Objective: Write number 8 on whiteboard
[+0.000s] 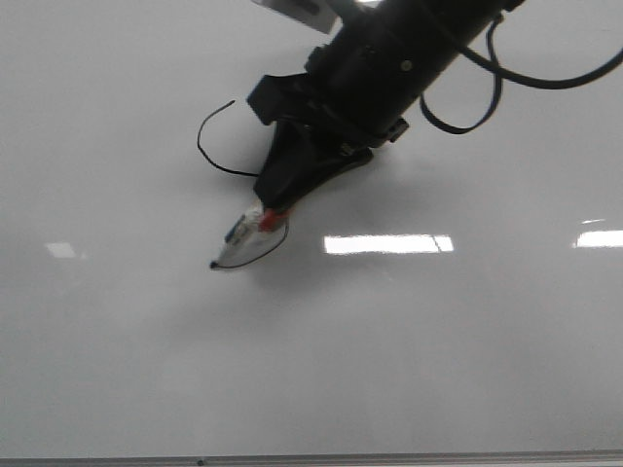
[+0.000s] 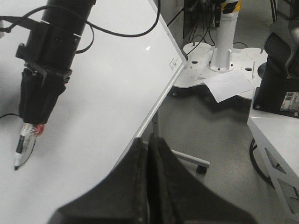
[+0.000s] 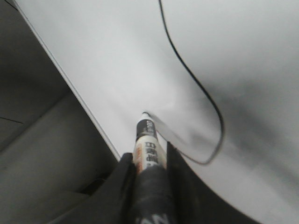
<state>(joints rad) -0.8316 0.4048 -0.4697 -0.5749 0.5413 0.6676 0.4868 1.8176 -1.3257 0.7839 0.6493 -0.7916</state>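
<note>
The whiteboard (image 1: 438,350) fills the front view. My right gripper (image 1: 275,209) is shut on a white marker (image 1: 238,233) with a red band, and the marker's black tip touches the board. A thin black line (image 1: 202,151), an open curved part of the number 8, runs from above the gripper, behind it, and loops round to the tip. In the right wrist view the marker (image 3: 148,144) sits between my gripper's (image 3: 150,156) fingers, with the line (image 3: 196,84) curving beside it on the board (image 3: 233,46). My left gripper (image 2: 147,140) is shut and empty, off the board's edge (image 2: 154,102).
Bright glare patches (image 1: 387,243) lie on the board, and a thin grey edge strip (image 1: 389,457) runs along its near side. Beyond the board's side there is floor, a white robot base (image 2: 219,70) with a paper sheet (image 2: 229,86), and a white table (image 2: 275,126).
</note>
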